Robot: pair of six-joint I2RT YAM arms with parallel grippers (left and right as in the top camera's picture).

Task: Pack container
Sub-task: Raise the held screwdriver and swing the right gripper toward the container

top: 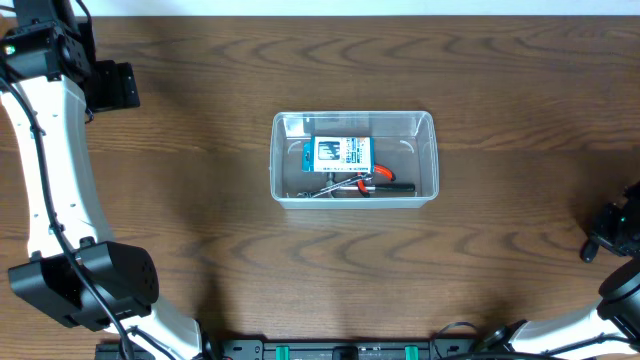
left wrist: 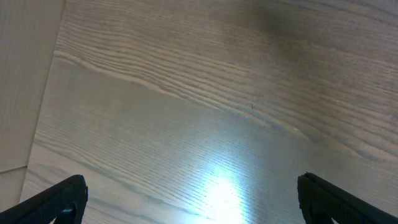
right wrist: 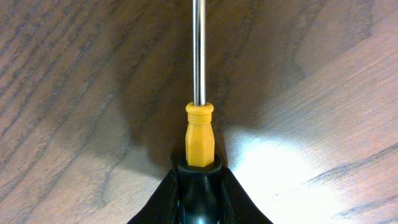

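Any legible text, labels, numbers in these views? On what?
Blue-and-white box inside the clear tub: print on its top face, too small to read.
Screwdriver: no markings visible.
Nothing else shows any text.

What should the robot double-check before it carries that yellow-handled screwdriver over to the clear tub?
1. Grip: the right gripper is closed on the handle of the screwdriver: ok.
2. Screwdriver lifted off the table: cannot tell.
3. The container stands upright mid-table with its top open: ok.
4. Room inside: the blue-and-white box and the red-handled pliers leave bare floor at the right end: ok.
5. Whether the screwdriver's length fits there: cannot tell.
6. The left gripper is open, empty and over bare wood, away from the container: ok.
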